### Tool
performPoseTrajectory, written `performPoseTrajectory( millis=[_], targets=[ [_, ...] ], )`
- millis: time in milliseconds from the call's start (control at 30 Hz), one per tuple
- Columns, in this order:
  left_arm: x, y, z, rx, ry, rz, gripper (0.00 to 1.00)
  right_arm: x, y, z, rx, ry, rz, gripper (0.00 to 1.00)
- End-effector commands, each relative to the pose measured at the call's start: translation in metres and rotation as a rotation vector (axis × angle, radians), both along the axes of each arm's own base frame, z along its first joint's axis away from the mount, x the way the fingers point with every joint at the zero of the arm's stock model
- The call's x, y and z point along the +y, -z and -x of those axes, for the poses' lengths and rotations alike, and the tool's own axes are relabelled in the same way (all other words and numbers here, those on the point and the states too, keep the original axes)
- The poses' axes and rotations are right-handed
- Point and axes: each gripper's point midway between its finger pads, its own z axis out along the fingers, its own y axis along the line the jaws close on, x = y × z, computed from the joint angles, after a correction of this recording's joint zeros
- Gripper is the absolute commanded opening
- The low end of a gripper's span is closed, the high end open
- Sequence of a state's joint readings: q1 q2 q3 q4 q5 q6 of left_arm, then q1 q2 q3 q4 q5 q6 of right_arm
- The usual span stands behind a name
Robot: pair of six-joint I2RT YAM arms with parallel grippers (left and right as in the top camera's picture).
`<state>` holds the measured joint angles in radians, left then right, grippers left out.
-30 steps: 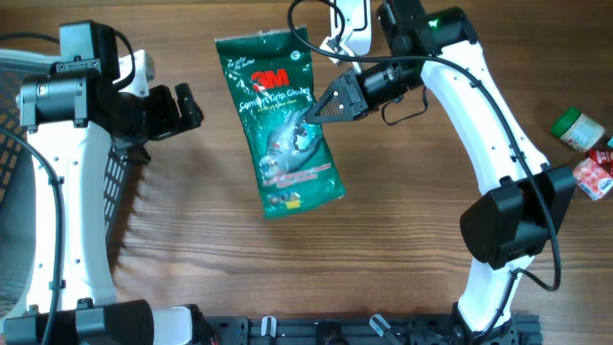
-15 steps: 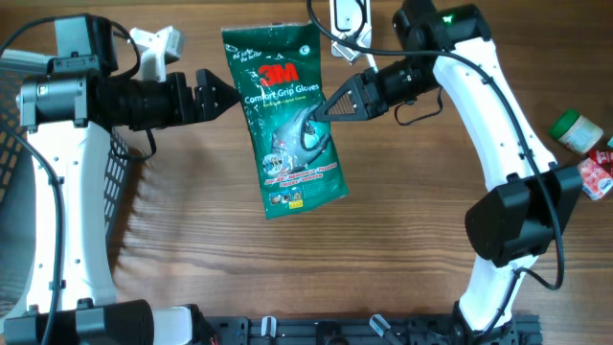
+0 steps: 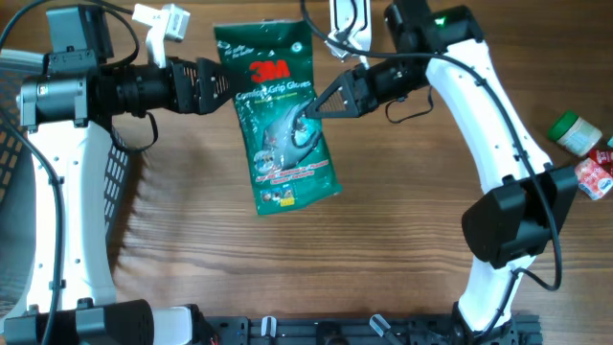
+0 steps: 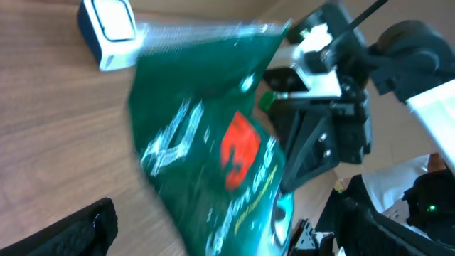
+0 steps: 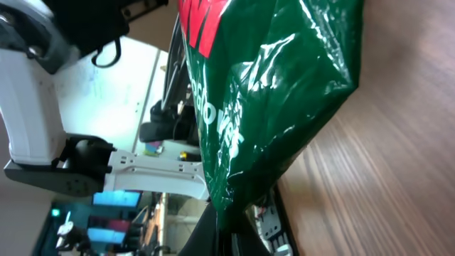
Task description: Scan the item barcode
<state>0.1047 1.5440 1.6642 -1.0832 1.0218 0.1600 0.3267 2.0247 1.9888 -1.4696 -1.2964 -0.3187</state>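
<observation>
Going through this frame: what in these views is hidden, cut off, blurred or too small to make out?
Barcode on the green plastic glove package: overhead view, the print at its lower end is too small; no barcode can be picked out.
Package lettering: left wrist view, smeared by blur.
Fingertips of the right gripper: right wrist view, hidden behind the package.
The red packets: overhead view, cut off by the right edge.

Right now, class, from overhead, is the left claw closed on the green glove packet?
No, the left claw stands open at the top left edge of the glove packet; only the right claw pinches it.
</observation>
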Motion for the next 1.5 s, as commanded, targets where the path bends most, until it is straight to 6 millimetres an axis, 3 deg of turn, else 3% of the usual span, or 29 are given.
performPoseTrajectory(
  millis=[0,67,100,200,267,333,500,600,633,667,733,800,900,1033,1133,1333,1467],
  targets=[
    [-0.004,-0.011,0.005,-0.037,0.028,0.028,1.00,0.012,-0.011,0.017,-0.023,-0.042,-0.011,0.04],
    [-0.004,-0.011,0.005,-0.039,0.028,0.028,0.96,0.013,-0.011,0.019,-0.006,-0.045,-0.005,0.04],
    [-0.003,-0.011,0.004,-0.043,0.028,0.027,0.87,0.012,-0.010,0.021,0.006,-0.044,0.000,0.04],
    [-0.003,-0.012,0.003,-0.050,0.028,0.027,0.57,0.011,-0.010,0.024,0.025,-0.046,0.007,0.04],
    [-0.003,-0.012,0.003,-0.050,0.028,0.027,0.27,0.010,-0.010,0.026,0.042,-0.046,0.012,0.04],
    [-0.003,-0.012,0.003,-0.037,0.022,0.033,0.06,0.010,-0.012,0.028,0.064,-0.046,0.009,0.04],
    [-0.003,-0.012,0.003,-0.008,0.007,0.046,0.04,0.011,-0.020,0.030,0.087,-0.048,-0.031,0.05],
    [-0.001,-0.013,-0.003,0.071,-0.061,0.082,0.04,0.008,-0.007,0.025,0.039,-0.043,0.033,0.46],
    [0.005,-0.010,-0.011,0.119,-0.132,0.077,0.04,0.006,0.004,0.020,-0.005,-0.037,0.091,0.61],
    [0.017,-0.001,-0.022,0.193,-0.262,0.055,0.04,0.002,0.021,0.011,-0.039,-0.009,0.192,0.65],
    [0.049,0.020,-0.039,0.348,-0.566,0.016,0.04,-0.014,0.052,-0.015,-0.055,0.122,0.430,0.66],
    [0.078,0.037,-0.043,0.506,-0.851,0.034,0.04,-0.038,0.066,-0.038,-0.132,0.263,0.636,0.64],
    [0.096,0.048,-0.039,0.628,-1.058,0.078,0.04,-0.048,0.049,-0.044,-0.244,0.327,0.684,0.58],
    [0.097,0.039,-0.049,0.732,-1.194,0.288,0.04,-0.048,0.012,-0.055,-0.452,0.415,0.689,0.56],
    [0.094,0.035,-0.052,0.826,-1.256,0.419,0.04,-0.042,-0.011,-0.056,-0.507,0.456,0.627,0.56],
    [0.094,0.037,-0.051,1.126,-1.486,0.773,0.04,-0.030,-0.018,-0.057,-0.548,0.446,0.590,0.58],
    [0.097,0.038,-0.051,1.177,-1.546,0.851,0.04,0.003,-0.026,-0.037,-0.647,0.304,0.495,0.72]
  ],
)
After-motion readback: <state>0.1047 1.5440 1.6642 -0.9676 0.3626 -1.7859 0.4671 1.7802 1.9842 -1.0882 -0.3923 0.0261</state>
